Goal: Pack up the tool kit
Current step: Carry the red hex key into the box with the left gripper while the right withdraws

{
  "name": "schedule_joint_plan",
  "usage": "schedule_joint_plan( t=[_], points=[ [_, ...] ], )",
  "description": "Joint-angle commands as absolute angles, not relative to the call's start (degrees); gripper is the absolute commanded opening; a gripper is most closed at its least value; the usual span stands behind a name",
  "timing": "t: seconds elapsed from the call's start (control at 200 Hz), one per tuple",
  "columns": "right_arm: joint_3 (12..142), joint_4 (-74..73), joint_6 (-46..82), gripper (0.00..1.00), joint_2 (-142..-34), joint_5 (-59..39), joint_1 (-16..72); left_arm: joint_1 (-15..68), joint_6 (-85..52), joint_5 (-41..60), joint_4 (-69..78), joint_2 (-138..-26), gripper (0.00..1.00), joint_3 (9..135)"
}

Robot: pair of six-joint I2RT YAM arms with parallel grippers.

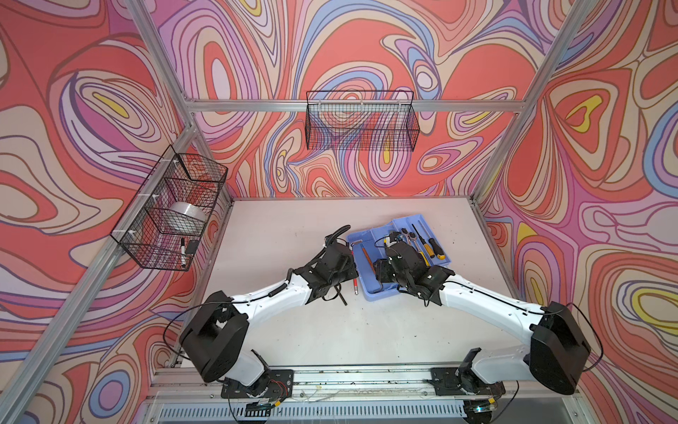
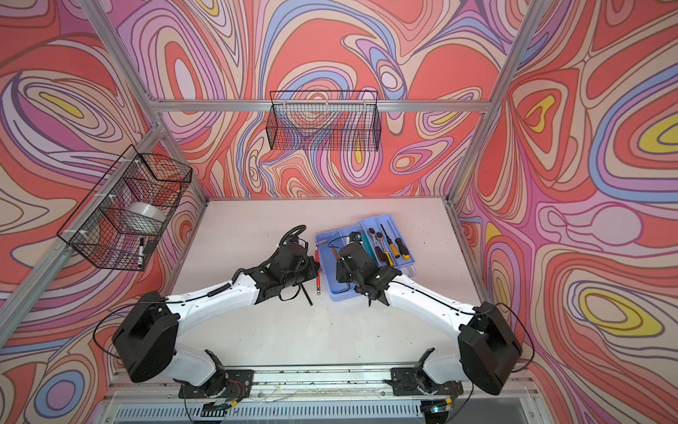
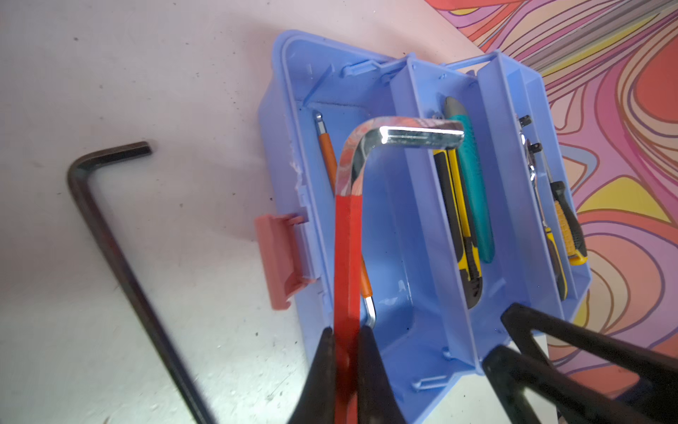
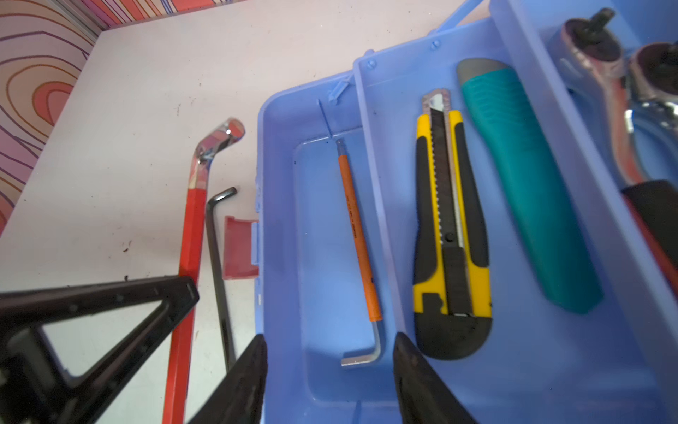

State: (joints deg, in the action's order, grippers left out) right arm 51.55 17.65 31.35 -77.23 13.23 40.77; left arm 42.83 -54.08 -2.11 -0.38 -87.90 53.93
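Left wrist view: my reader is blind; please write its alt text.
The left fingers pinch a red hex key beside the open blue toolbox, which holds an orange hex key, a yellow knife and a teal knife. A black hex key lies on the table.

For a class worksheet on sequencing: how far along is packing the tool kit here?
Done: the orange hex key, utility knives, ratchets and screwdrivers lie in the tool kit. In hand: the left gripper clamps the red-sleeved hex key. Left: the black hex key lies on the table; the right gripper is open and empty.
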Motion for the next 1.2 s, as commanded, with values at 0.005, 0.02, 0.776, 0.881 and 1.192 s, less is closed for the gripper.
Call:
schedule_joint_plan(
  t=[0.005,0.02,0.776,0.881,1.192],
  points=[
    [49.09,18.72,30.39,0.61,-74.12,14.99,39.06,42.98,-56.87,-0.32,5.50,-90.48,0.00,57.73],
    [48.79,18.64,30.37,0.61,-73.75,14.89,38.83,42.98,-57.01,-0.27,5.68,-90.85,0.00,58.05],
    [46.38,19.70,30.65,0.64,-71.46,15.52,37.53,42.98,-61.16,-0.45,1.19,-103.69,0.15,66.84],
    [46.33,20.03,30.67,0.64,-71.33,15.77,37.53,42.96,-61.54,-0.24,1.07,-104.06,0.20,67.06],
    [46.93,20.24,30.52,0.64,-71.60,15.12,37.60,43.15,-60.50,0.13,1.41,-101.73,0.43,66.25]
  ],
)
